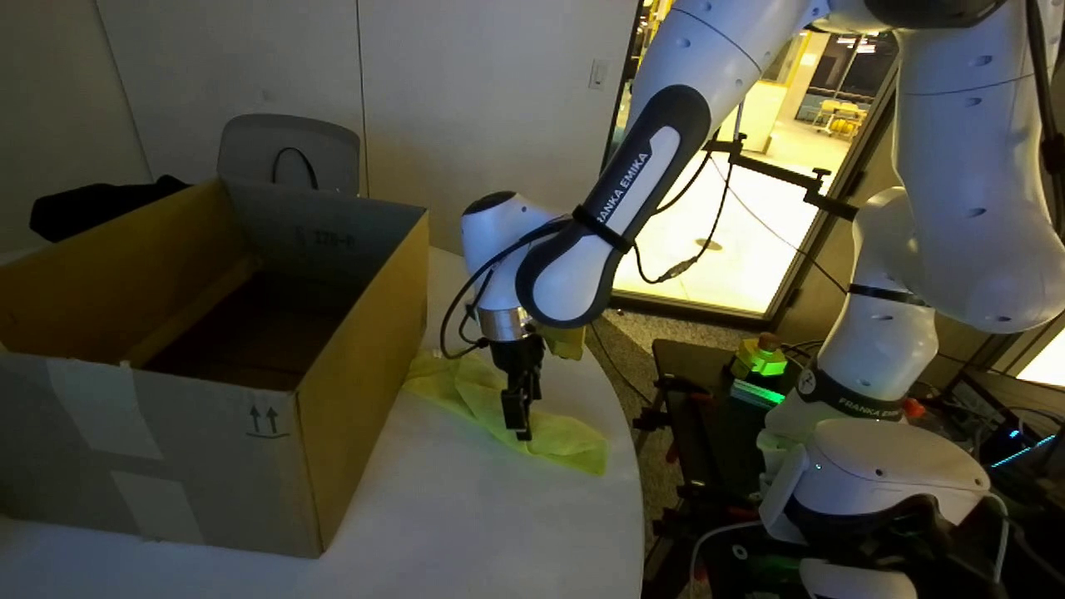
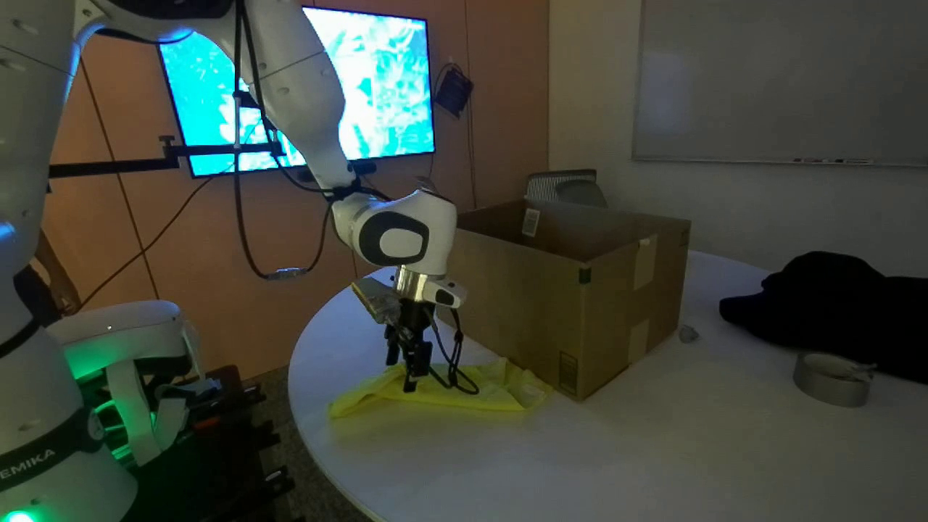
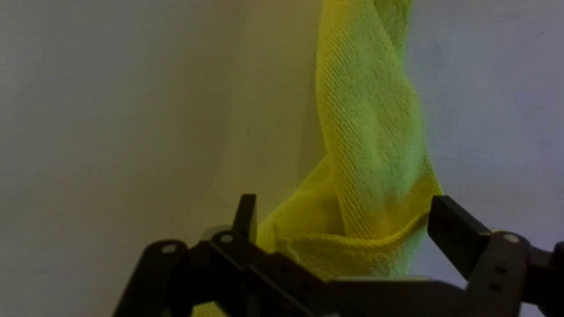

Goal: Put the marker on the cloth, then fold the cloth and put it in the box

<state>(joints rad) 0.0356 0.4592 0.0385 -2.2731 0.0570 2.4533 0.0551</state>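
There is one box (image 1: 225,466), one cloth (image 2: 496,397), one table (image 2: 652,457), one tape roll (image 2: 829,386).

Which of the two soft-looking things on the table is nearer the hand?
The yellow-green cloth: it lies under the open hand, whereas the black bundle is farther off, past the box.

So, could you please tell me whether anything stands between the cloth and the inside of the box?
Yes: the upright side wall of the box stands between its inside and the cloth beside it; the top is open, nothing visible across it.
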